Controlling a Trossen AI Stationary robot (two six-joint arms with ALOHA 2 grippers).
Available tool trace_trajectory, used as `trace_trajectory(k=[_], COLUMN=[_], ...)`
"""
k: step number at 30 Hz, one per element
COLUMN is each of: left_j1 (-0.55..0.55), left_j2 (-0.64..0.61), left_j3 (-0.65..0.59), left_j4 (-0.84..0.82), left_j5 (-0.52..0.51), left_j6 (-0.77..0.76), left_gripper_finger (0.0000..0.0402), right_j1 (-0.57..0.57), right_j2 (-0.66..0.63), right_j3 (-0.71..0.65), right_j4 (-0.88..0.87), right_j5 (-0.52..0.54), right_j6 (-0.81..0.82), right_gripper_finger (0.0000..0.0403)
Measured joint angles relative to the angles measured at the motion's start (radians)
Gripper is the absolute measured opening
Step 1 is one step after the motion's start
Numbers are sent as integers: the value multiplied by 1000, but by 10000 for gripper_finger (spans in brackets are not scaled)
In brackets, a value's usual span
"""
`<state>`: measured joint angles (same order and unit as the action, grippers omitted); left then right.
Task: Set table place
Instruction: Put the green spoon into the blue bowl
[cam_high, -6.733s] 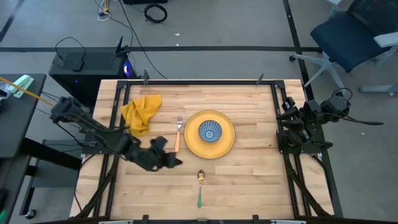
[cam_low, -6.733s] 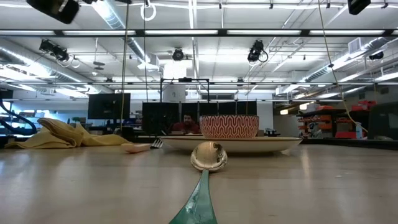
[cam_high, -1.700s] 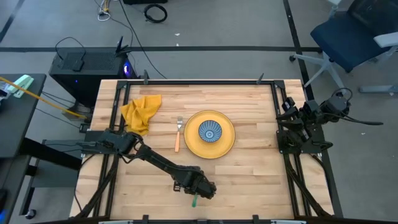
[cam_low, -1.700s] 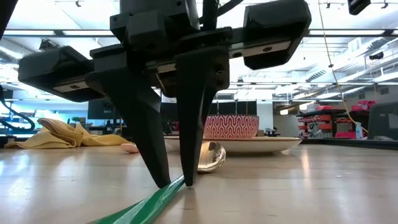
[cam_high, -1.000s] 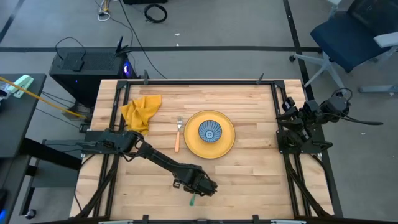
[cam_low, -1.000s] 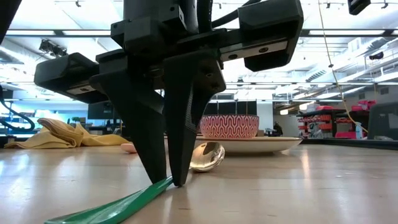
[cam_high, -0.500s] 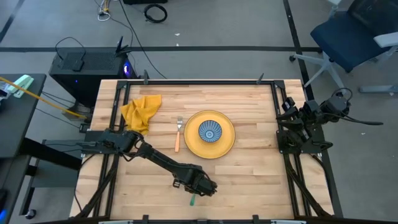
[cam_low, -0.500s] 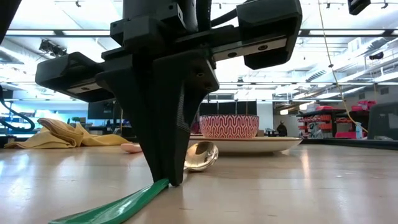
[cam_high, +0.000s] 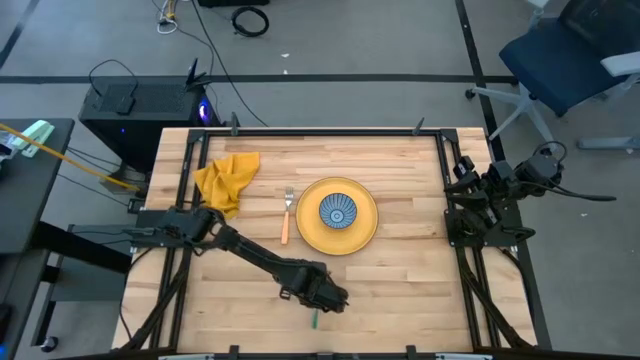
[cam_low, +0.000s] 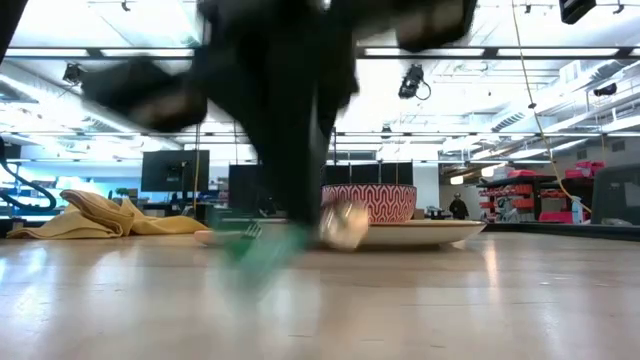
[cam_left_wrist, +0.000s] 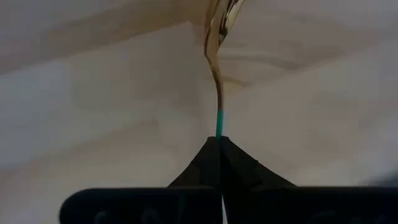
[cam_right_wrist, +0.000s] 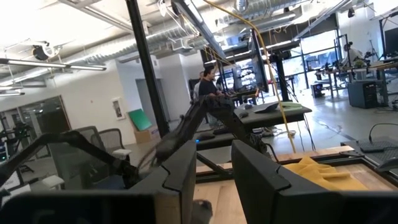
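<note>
A spoon with a gold bowl (cam_left_wrist: 224, 18) and a green handle (cam_high: 314, 321) is in my left gripper (cam_high: 318, 298), which is shut on it near the table's front middle. In the low view the spoon (cam_low: 345, 228) and gripper (cam_low: 290, 120) are blurred. A yellow plate (cam_high: 362, 232) carrying a blue patterned bowl (cam_high: 338, 211) sits at the table's centre, with a fork (cam_high: 287, 214) to its left. A yellow napkin (cam_high: 228, 178) lies at the far left. My right gripper (cam_right_wrist: 211, 174) rests open at the table's right edge. My left gripper pinches the spoon's green handle (cam_left_wrist: 219, 127) between its two fingers, close to where the green meets the gold neck. The fingers point down from above and lie across the handle. The spoon hangs just off the table, its green end (cam_low: 250, 250) lower than its bowl.
Black frame rails (cam_high: 186, 200) run along the left and right sides of the wooden table (cam_high: 400, 290). Bare wood lies in front of the plate and to its right. A black desk (cam_high: 30, 190) stands to the table's left.
My left gripper has shut on the spoon's green handle and has risen. The spoon, which lay flat on the table, is lifted off the wood, and its bowl stands higher against the plate.
</note>
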<state>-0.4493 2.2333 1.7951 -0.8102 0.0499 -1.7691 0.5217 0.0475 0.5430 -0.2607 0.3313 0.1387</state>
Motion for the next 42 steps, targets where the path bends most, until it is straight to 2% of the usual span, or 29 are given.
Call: trace_trajectory(k=[4,7,10,15,16,19,22,29,33,42], left_j1=[-1,4,28,108,130,211,297,458,512,523], left_j2=[-66,-104,-128,-133,-142,-220,-257,-268,-253,-249], left_j3=[43,129,262,544,564,497,486,479,423,233], left_j4=[-10,-60,-176,-449,-466,-450,-479,-376,-363,-273], left_j5=[11,15,5,-79,-92,-94,-61,106,186,248], left_j6=[2,47,109,184,197,209,211,288,340,427], left_gripper_finger=[1,0,0,0,0,0,0,0,0,0], right_j1=[0,0,0,0,0,0,0,0,0,0], right_j2=[0,0,0,0,0,0,5,17,19,23], right_j3=[0,0,0,0,0,0,0,0,0,0], right_j4=[-1,-1,-1,-1,-1,-2,-3,-8,-8,-7], right_j5=[0,0,0,0,0,0,0,0,0,0], right_j6=[0,0,0,0,0,0,0,0,0,0], right_gripper_finger=[110,110,110,110,110,110,110,110,110,110])
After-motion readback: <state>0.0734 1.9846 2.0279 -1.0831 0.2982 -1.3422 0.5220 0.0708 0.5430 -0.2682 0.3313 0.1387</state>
